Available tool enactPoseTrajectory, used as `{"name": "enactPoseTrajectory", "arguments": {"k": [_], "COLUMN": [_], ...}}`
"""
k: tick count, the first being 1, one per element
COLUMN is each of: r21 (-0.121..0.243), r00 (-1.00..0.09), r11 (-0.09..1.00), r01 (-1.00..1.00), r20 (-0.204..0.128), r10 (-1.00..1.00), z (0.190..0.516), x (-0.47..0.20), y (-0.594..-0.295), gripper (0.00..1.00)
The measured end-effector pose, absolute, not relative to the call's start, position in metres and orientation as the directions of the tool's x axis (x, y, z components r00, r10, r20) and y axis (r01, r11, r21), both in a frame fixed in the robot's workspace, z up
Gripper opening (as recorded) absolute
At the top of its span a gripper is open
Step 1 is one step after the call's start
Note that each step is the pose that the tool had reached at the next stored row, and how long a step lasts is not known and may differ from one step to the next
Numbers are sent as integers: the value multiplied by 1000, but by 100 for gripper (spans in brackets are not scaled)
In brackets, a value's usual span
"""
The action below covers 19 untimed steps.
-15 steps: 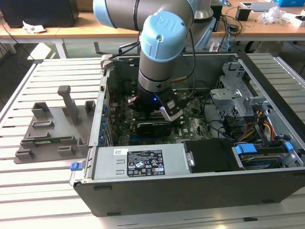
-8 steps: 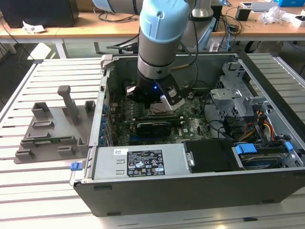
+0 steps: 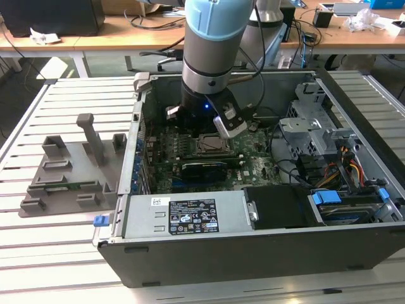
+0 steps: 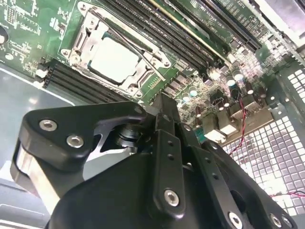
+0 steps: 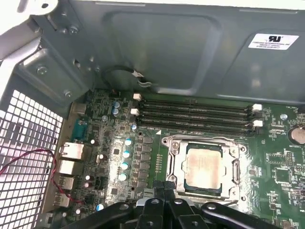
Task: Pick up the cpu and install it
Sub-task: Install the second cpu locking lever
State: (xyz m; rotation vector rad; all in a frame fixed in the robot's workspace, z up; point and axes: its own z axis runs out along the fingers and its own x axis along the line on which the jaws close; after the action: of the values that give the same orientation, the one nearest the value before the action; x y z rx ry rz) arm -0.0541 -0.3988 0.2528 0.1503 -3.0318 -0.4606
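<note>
The cpu [image 5: 204, 164], a flat square chip with a dull silver top, lies inside the square metal socket frame [image 5: 174, 162] on the green motherboard [image 5: 281, 167]. In the second wrist view the cpu [image 4: 114, 58] sits level within the socket frame [image 4: 78, 40]. From the exterior view, the cpu [image 3: 211, 144] shows in the middle of the open computer case. My gripper [image 5: 161, 187] hovers just beside the socket with its black fingers pressed together and nothing between them. In the second wrist view the gripper [image 4: 164, 102] ends short of the socket's corner.
The open computer case [image 3: 266, 247] surrounds the board with metal walls. Memory slots [image 5: 195, 117] run alongside the socket. A drive cage [image 3: 310, 120] and cables fill the exterior view's right. A grey fixture plate [image 3: 63, 177] with upright posts lies outside the case on the exterior view's left.
</note>
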Motion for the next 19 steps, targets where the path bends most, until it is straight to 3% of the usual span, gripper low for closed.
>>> {"name": "enactPoseTrajectory", "arguments": {"k": [2, 4, 9, 19], "r21": [248, 222, 222, 222], "r00": [-993, -993, -993, -993], "r11": [965, 971, 971, 971], "r01": [-86, -86, -86, -86], "r20": [61, 64, 64, 64], "r10": [-104, -102, -102, -102], "z": [253, 253, 253, 252], "x": [-54, -54, -54, -36], "y": [-395, -390, -389, -357], "gripper": [11, 11, 11, 11]}}
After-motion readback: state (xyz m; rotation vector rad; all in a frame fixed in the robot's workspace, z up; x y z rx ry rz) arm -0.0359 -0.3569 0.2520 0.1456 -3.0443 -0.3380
